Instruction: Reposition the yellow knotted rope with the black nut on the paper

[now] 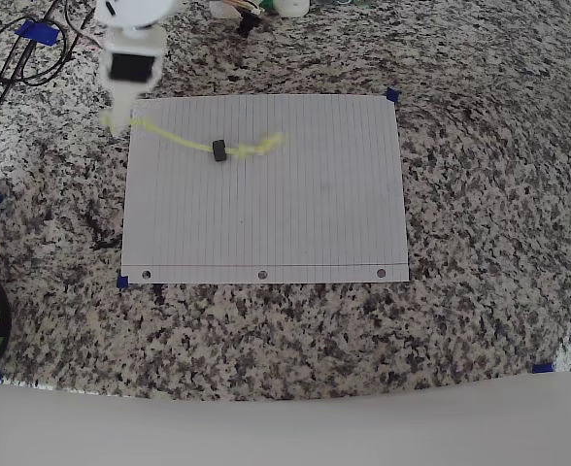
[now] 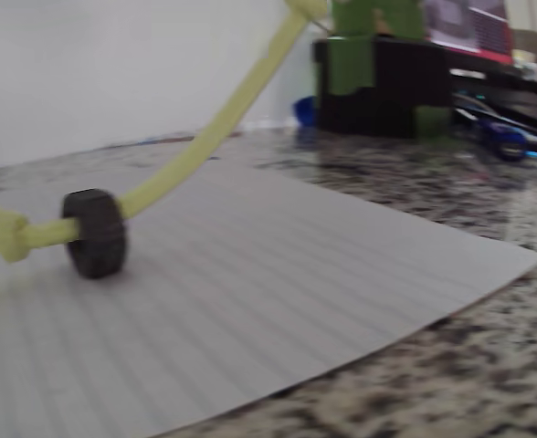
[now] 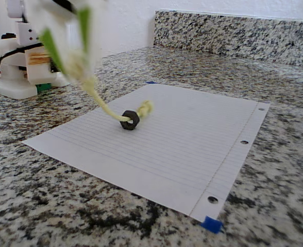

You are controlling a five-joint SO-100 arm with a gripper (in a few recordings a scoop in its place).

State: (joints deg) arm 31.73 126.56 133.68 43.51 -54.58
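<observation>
Black nut [image 2: 95, 234] threaded on the yellow knotted rope [image 2: 209, 137], resting on the paper [image 2: 278, 274].
One rope end is held pinched in the raised gripper [image 3: 79, 64].

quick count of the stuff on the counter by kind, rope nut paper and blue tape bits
yellow knotted rope: 1
black nut: 1
paper: 1
blue tape bits: 6 seen in the overhead view
total: 9
</observation>
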